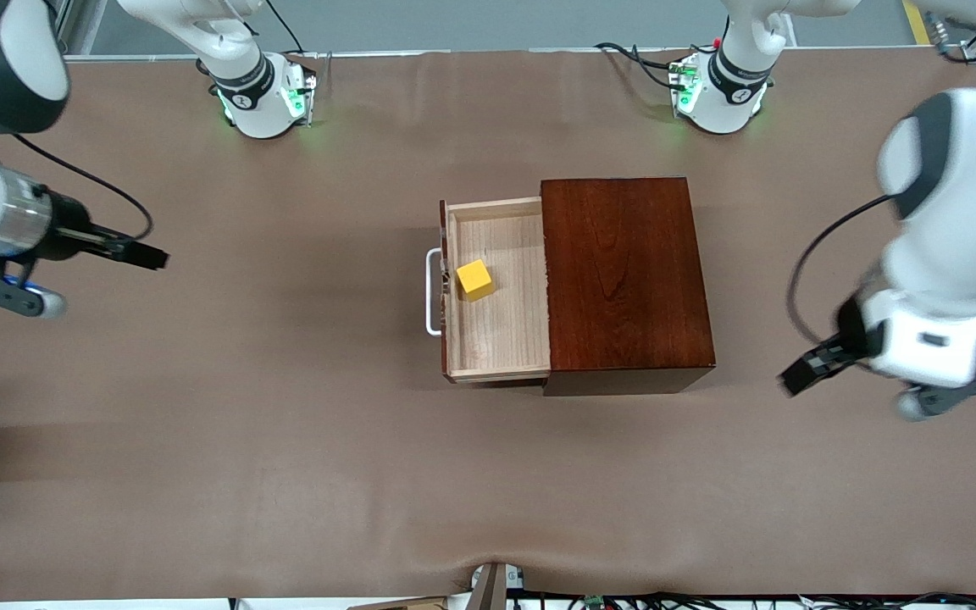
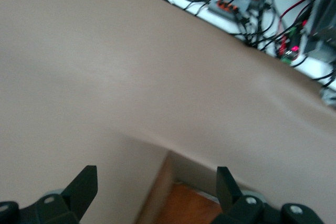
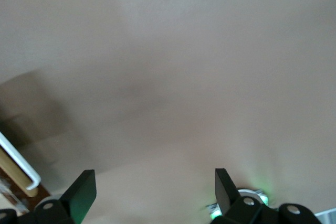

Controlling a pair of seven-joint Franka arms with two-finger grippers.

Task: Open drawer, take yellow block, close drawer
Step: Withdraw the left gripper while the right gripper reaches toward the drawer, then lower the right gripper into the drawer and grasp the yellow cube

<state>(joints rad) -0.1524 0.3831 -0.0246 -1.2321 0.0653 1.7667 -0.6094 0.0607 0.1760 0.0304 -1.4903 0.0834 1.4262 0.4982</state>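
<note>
Drawer (image 1: 496,288) is pulled out of the box (image 1: 628,284) toward the right arm's end of the table (image 1: 285,474), tray bare to the camera. Block (image 1: 474,279) sits inside on the tray floor, close to the handle (image 1: 433,292) end, apart from the side walls, turned a bit askew.

Front view only: the box, whole drawer and block. Neither wrist cam shows the block.

Right gripper (image 1: 149,254) hangs over bare table at the right arm's end, well apart from the drawer, holding nothing. Right wrist view: both fingers (image 3: 81,190) spread wide w/ only table between them; the white handle (image 3: 18,163) and a bit of pale drawer front show at frame edge, plus a green-lit base (image 3: 252,200).

Left gripper (image 1: 801,373) hangs over bare table at the left arm's end, just off the box, also empty. Left wrist view: fingers (image 2: 84,184) spread wide, nothing between; a corner of the orange-brown box shows under them, and a tangle of cables (image 2: 247,9) w/ electronics along the table's edge. Front view shows those cables only as a thin strip at the bottom.
</note>
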